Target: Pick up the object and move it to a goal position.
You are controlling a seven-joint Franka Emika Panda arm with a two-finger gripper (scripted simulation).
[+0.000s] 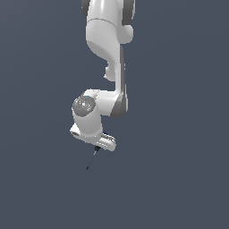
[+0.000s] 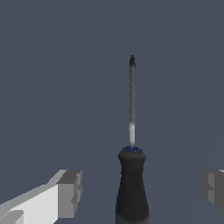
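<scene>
Under the arm's lowered wrist in the exterior view, I could see the screwdriver [image 1: 92,159] as a thin dark sliver slanting down and toward that view's left from beneath the white hand, its tip clear of the arm against the flat grey-blue ground. The gripper [image 1: 99,145] itself was mostly masked by the hand housing from that angle, so I went to the wrist view for the detail. There the screwdriver [image 2: 131,175] stood between the two fingers, black handle nearest the camera with a blue ring where the pale shaft began, the shaft running away to a dark tip. The gripper [image 2: 144,190] had its jaws spread: one grey pad [image 2: 70,192] sat off to one side of the handle and the other pad [image 2: 213,190] at the frame's far edge, with bare ground showing on both sides of the handle, so neither pad was touching it. I judged the approach and alignment as done, since the handle lay in the gap between the fingers, though nearer one pad than the other. What I took as left was the whole of the grasp, the lift, and the carry. I could not tell from either view whether the tool was lying on the surface or how high the fingers were above it, and no goal marker showed anywhere, so I could not judge where it had to go.
</scene>
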